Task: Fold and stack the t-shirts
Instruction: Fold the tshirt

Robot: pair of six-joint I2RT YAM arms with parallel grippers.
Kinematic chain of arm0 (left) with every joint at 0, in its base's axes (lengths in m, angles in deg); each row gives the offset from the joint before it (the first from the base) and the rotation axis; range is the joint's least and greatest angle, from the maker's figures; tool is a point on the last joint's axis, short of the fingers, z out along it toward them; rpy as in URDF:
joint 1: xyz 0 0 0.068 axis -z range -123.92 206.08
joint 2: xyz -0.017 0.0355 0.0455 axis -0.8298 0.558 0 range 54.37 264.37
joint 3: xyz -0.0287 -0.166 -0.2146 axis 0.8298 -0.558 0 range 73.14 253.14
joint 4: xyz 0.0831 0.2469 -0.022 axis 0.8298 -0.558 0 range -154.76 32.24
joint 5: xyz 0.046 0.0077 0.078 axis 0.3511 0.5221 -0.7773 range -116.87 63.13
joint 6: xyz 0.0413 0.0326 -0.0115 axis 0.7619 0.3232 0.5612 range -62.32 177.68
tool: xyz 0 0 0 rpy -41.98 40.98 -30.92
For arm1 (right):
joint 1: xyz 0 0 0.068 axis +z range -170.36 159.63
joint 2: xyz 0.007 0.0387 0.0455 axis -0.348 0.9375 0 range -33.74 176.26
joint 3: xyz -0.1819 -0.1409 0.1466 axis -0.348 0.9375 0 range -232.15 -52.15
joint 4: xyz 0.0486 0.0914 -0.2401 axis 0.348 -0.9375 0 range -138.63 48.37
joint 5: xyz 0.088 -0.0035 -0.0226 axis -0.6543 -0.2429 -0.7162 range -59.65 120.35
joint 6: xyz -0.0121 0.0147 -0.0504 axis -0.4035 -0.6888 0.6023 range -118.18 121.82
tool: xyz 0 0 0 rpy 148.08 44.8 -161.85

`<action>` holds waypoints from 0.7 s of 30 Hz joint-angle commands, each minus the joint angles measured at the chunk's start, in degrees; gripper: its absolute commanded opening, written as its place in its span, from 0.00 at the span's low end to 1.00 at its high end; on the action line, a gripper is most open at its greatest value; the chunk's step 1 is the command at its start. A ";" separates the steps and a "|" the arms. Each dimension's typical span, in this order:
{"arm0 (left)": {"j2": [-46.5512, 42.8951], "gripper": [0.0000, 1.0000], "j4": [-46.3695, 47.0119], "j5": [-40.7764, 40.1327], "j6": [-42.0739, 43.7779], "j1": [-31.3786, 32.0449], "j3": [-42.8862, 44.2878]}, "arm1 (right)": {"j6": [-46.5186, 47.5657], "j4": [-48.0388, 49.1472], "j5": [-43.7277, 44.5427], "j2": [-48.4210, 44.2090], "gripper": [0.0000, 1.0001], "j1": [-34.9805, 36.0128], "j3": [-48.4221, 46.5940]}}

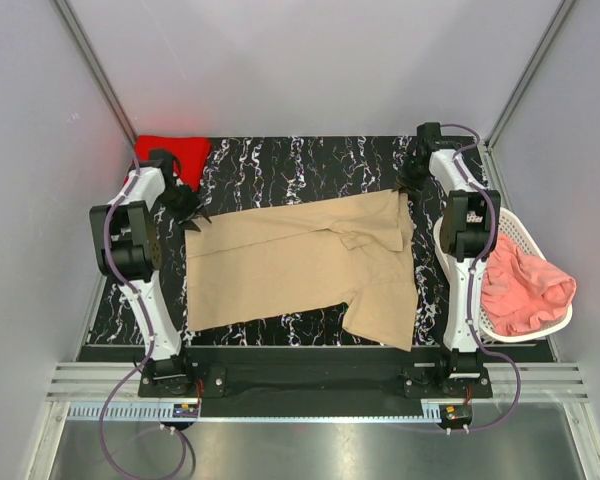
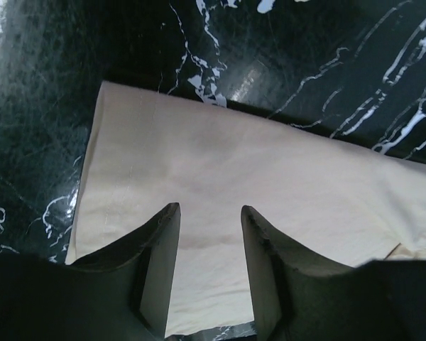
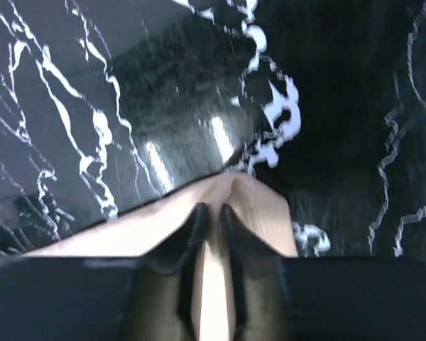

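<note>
The tan t-shirt [image 1: 300,265] lies spread flat on the black marble table [image 1: 280,160]. My left gripper [image 1: 188,208] hovers over the shirt's far left corner. In the left wrist view the left gripper [image 2: 209,207] stands open, with flat tan cloth [image 2: 220,163] showing between its fingers. My right gripper [image 1: 408,186] is at the shirt's far right corner. In the right wrist view the right gripper [image 3: 212,206] is pinched on a raised fold of the tan cloth [image 3: 263,206]. A red t-shirt [image 1: 175,153] sits folded at the back left corner. A salmon-pink t-shirt [image 1: 520,285] lies in the basket.
A white lattice basket [image 1: 517,225] stands at the table's right edge beside the right arm. Grey walls close in the left, back and right sides. Bare marble runs behind the tan shirt and along its near edge.
</note>
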 commanded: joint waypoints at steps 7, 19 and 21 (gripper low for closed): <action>4.22 0.45 -3.95 -5.14 1.10 -0.75 2.94 | 0.83 6.74 6.00 1.28 0.00 -0.40 -3.42; 5.63 0.48 -4.04 -8.92 4.88 -2.16 4.17 | -1.54 -0.44 5.57 8.48 0.29 -0.49 -16.93; 3.44 0.51 -3.60 -8.92 4.97 -2.08 3.13 | -1.89 -6.06 5.30 10.06 0.44 -0.49 -22.02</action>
